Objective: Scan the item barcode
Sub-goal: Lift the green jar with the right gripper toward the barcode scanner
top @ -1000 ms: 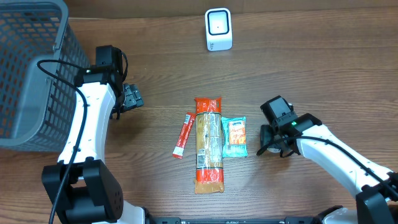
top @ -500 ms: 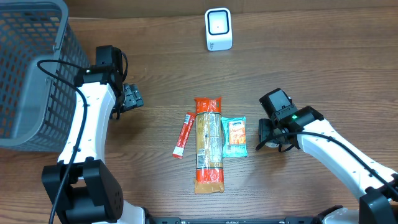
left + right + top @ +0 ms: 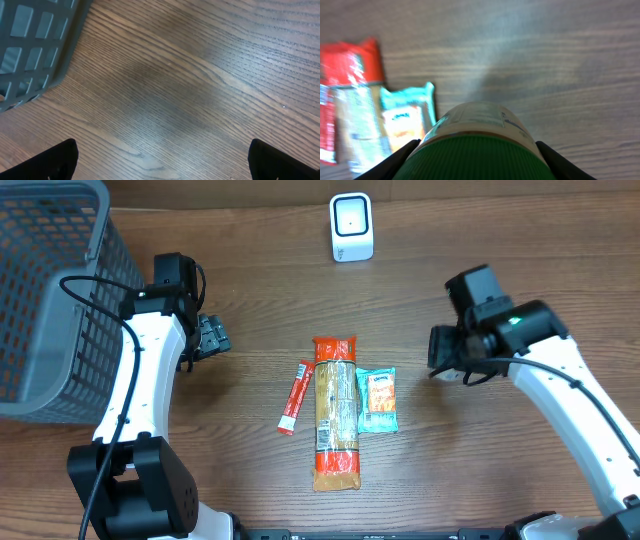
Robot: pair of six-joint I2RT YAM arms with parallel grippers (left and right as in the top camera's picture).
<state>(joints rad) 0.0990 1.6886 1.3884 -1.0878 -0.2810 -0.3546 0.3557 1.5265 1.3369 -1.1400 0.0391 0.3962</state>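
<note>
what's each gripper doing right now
left gripper: open, empty
right gripper: closed on a green-lidded jar

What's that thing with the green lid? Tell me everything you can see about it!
It's a round jar with a ribbed green lid, plastic-looking, and a pale label, its print too blurry to read. The right pincer grips it, one dark finger on each side of the lid. The lid faces the wrist camera, with the wooden table behind.
</note>
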